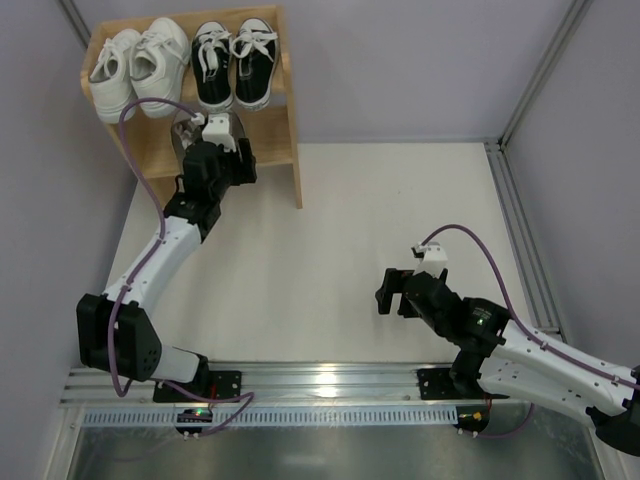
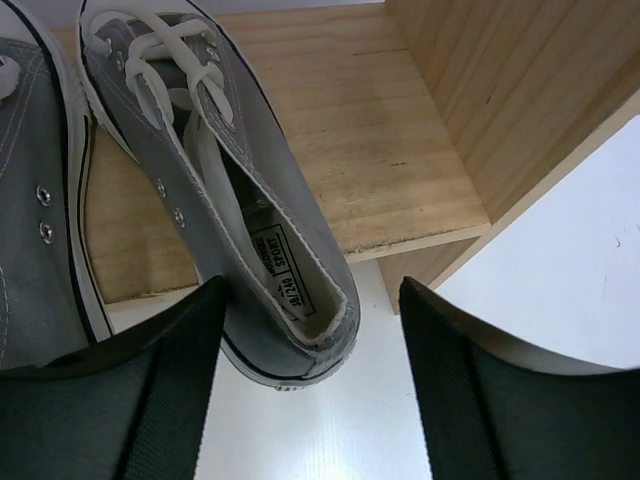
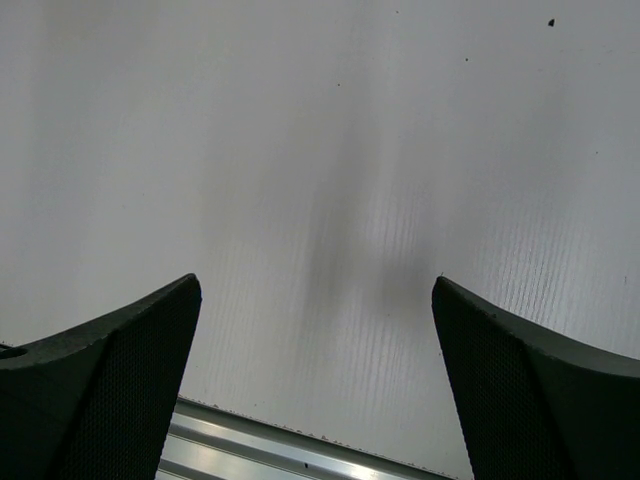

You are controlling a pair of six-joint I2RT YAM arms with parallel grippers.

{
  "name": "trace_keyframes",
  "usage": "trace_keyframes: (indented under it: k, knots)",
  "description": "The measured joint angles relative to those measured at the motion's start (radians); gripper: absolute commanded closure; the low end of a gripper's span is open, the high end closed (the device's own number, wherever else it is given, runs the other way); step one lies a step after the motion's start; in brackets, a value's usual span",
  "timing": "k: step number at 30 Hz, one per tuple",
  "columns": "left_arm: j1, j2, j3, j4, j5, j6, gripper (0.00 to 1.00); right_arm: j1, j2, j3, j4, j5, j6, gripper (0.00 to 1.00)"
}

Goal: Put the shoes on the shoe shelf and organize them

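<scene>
The wooden shelf [image 1: 272, 148] stands at the far left corner of the table [image 1: 350, 220]. On its top tier the white pair [image 1: 135, 65] sits at the left end and the black pair [image 1: 232, 62] right beside it at the right end, all four toes pointing to the shelf's back rail.

The left arm reaches in to the shelf's lower tier. From the wrist view, a grey shoe [image 2: 250, 200] lies on the lower board with its toe toward the back and its heel sticking out past the front edge. A second grey shoe [image 2: 35, 200] lies just beside it, further from the shelf's right side panel, also overhanging the front edge.

The left gripper [image 2: 312, 290] is at the front of the shelf with its fingers [image 2: 150, 400] spread to either side of that first shoe's heel. One finger is right against the heel's side. The other stands clear of it, with a strip of white table showing between. It is straddling the heel, not pinching it.

The right gripper [image 3: 315, 283] hangs over bare table well away from the shelf, toward the table's near right. Its fingers are spread wide with nothing between them.
</scene>
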Motion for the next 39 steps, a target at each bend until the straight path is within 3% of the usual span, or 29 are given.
trace_keyframes:
  k: [4, 8, 16, 30, 33, 39]
  knots:
    - [0.000, 0.012, 0.005, -0.003, -0.024, 0.028, 0.53, 0.000, 0.000, 0.000, 0.000, 0.001, 0.000, 0.03]
    - [-0.002, 0.013, 0.005, -0.003, -0.029, 0.048, 0.79, 0.000, 0.000, 0.000, 0.000, 0.001, 0.000, 0.03]
    - [-0.003, -0.019, 0.005, -0.044, -0.074, 0.104, 0.87, 0.000, 0.000, 0.000, 0.000, 0.001, 0.000, 0.03]
    - [0.080, -0.069, 0.004, -0.084, -0.093, 0.132, 0.89, 0.000, -0.017, 0.000, -0.007, 0.001, 0.000, 0.03]
    - [0.089, -0.069, 0.004, -0.087, -0.093, 0.132, 0.80, 0.000, -0.022, 0.000, -0.011, 0.001, 0.000, 0.03]
    - [0.092, -0.074, -0.014, -0.080, -0.087, 0.122, 0.49, 0.000, -0.025, 0.000, -0.016, 0.001, 0.000, 0.03]
